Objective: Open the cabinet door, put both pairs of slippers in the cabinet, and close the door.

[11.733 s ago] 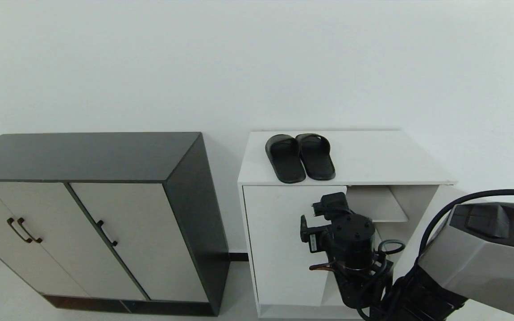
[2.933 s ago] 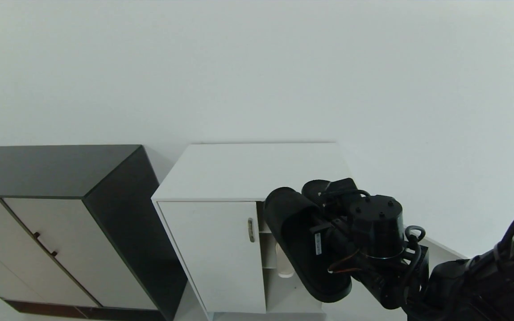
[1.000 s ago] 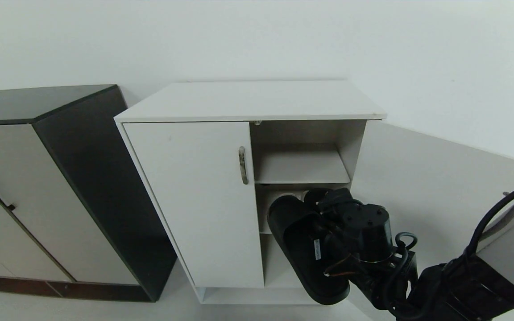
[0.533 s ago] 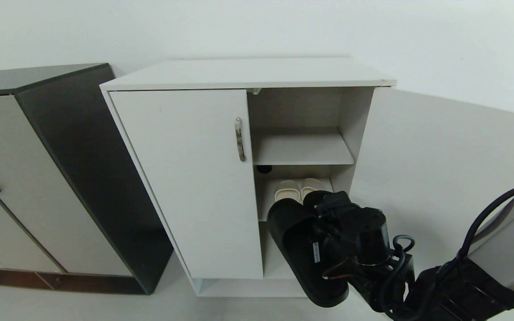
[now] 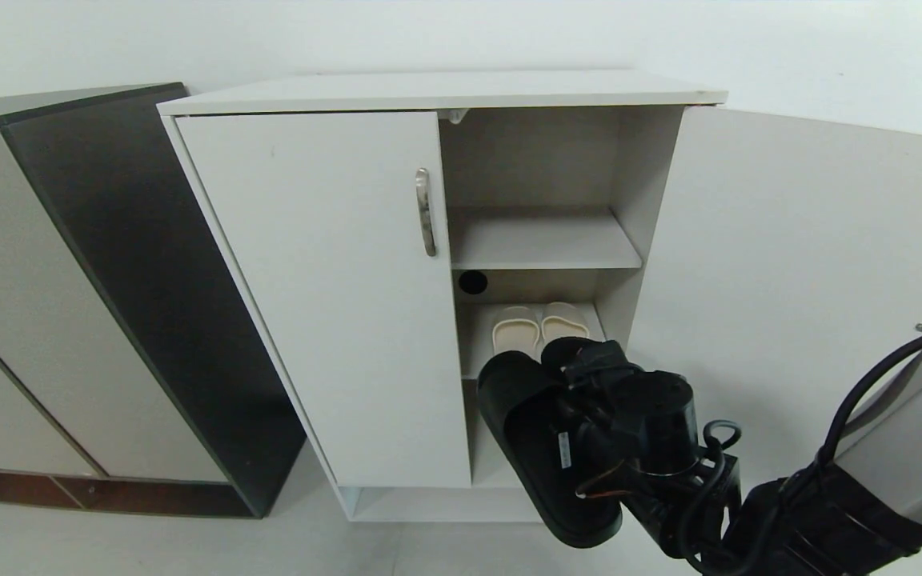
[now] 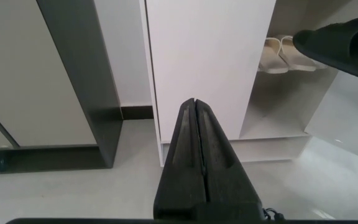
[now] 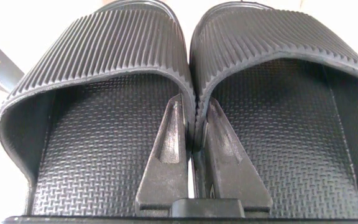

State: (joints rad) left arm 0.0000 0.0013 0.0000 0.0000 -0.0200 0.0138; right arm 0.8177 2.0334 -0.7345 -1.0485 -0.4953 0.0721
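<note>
In the head view two cabinets stand side by side: a dark cabinet (image 5: 133, 264) and the white cabinet (image 5: 309, 280), with one door shut and the right door (image 5: 789, 264) swung wide. There are two pairs of slippers. The cream slippers (image 5: 541, 324) lie on the middle shelf, just beyond the right gripper (image 5: 581, 416), which carries the black slippers (image 5: 541, 448) before the open compartment.

The left wrist view shows the left gripper (image 6: 194, 102) with both fingers pressed together, holding nothing, and the shut door beyond the tips.

The right wrist view shows the grip itself: two fingers (image 7: 166, 155), narrowly parted, pinch the slippers' adjoining inner edges, one slipper on each side.
</note>
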